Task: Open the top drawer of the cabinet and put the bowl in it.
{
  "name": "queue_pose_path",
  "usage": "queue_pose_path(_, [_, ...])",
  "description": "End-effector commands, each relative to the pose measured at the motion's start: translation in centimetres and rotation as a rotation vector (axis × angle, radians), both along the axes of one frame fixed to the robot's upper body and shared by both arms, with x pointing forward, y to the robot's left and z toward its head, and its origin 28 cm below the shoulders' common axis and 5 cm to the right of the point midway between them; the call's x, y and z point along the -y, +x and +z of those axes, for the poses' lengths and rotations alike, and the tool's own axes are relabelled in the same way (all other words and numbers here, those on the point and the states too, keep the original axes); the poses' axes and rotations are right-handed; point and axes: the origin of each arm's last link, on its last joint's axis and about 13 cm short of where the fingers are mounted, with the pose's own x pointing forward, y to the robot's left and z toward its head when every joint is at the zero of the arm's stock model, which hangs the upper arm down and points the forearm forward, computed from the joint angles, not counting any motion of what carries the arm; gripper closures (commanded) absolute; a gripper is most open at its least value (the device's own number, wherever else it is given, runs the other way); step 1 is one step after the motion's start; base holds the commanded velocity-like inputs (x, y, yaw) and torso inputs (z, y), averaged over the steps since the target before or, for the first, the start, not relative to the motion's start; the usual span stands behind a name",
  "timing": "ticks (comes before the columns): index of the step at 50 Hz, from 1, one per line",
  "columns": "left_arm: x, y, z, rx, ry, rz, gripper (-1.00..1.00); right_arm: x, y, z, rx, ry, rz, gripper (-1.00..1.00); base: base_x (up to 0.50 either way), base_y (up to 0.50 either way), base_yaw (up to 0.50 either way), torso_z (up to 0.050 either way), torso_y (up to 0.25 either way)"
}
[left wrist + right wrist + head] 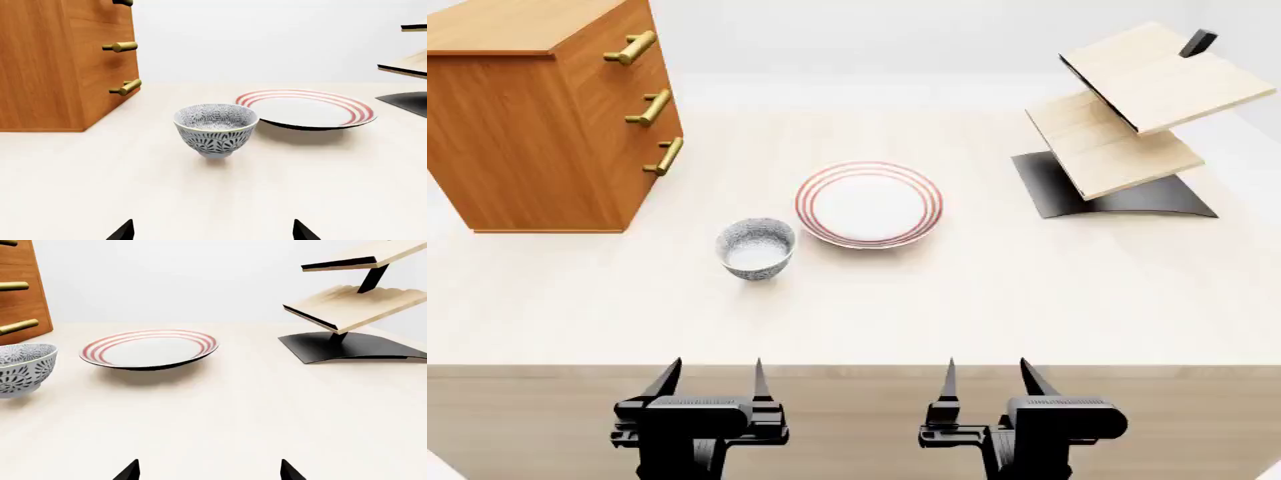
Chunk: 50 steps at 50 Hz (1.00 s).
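bowl (755,248) on table (988,300), just beside red-ring plate (869,205), straight ahead of L gripper (710,375) | L + R gripper (985,373) both wide open, holding nothing | cabinet (534,130) far left, top drawer (630,45) closed

1 bowl (755,249), 1 plate (869,205), 3 drawers.

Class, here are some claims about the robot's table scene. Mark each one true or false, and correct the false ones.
1. The top drawer of the cabinet is pulled open. False: all three drawers are shut.
2. The bowl stands on the table beside the plate. True.
3. The left claw holds the bowl. False: it is open and empty, near the table's edge.
4. The right claw is open. True.
5. The bowl sits on the rack. False: it is on the table.
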Motion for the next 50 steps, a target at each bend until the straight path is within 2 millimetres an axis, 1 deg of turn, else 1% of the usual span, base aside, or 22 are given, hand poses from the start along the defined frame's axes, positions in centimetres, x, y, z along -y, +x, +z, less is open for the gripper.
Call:
queue_pose_path(1, [-0.01,0.03,0.00,-0.001,-0.002,0.000,-1.00,-0.05,-0.03,0.00,0.002,-0.004,-0.002,-1.00,0.00,0.00,0.00,0.000,0.000])
queue_pose_path(7, [-0.03,0.08,0.00,-0.010,-0.010,0.001,-1.00,-0.18,0.01,-0.19,-0.013,-0.024,-0.013,-1.00,0.00,0.02,0.00,0.000,0.000])
queue_pose_path(13, [0.01,0.11,-0.14,-0.018,-0.011,-0.001,-1.00,-0.32,-0.02,-0.23,-0.018,-0.039,-0.026,-1.00,0.00,0.50,0.00,0.000,0.000])
queue_pose_path(50, [-0.02,0.18,-0.11,-0.029,-0.023,-0.002,-1.00,-0.32,-0.35,-0.06,-0.013,-0.010,-0.011,-1.00,0.00,0.50,0.00,0.000,0.000])
